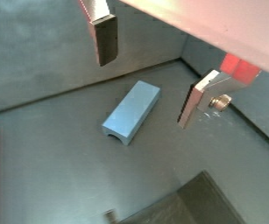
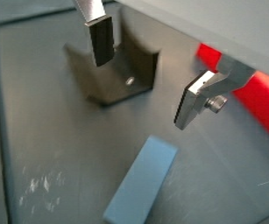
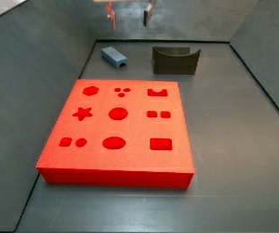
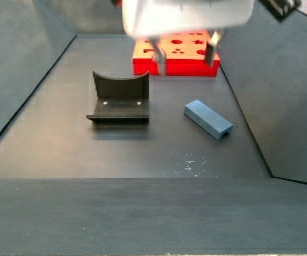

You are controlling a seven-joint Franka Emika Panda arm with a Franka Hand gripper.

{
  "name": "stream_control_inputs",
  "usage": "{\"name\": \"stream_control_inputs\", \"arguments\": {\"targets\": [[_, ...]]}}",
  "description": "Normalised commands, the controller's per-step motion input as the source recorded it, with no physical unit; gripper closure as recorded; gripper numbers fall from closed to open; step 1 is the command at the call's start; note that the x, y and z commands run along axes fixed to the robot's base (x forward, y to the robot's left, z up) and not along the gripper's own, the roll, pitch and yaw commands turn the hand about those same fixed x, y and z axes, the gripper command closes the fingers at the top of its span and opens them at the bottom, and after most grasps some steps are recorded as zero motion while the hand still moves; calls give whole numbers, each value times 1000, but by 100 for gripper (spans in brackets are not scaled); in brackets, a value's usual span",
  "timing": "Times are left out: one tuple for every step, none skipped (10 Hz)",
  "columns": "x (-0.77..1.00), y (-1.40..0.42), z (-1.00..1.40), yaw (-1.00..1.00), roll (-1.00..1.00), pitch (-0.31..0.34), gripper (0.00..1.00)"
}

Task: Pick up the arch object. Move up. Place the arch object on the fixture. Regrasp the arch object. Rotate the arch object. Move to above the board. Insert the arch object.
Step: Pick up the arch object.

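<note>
Wrist views both show the gripper [image 1: 148,74] spread wide and empty, hanging above the arch [image 1: 130,111], which lies flat on the grey floor [image 1: 54,166]. Between the fingers [image 1: 105,39] its long axis runs from about 1 to 7 o'clock. From the arch in a side view, the fixture [image 3: 174,59] stands at 3 o'clock and the board [image 3: 120,127] at 6, both apart, so I judge the descent has enough room.

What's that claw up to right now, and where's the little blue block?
Gripper open, empty, above the floor. Arch object lying flat on the floor, untouched, beside the fixture. Nothing between the gripper and it.
</note>
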Motion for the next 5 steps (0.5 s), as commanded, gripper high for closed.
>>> {"name": "stream_control_inputs", "arguments": {"targets": [[-140,423,-854,277,0,80,0],[-234,151,-869,440,0,79,0],[-229,146,-880,446,0,76,0],[-426,0,-889,329,0,74,0],[-437,0,-771,334,-67,61,0]]}}
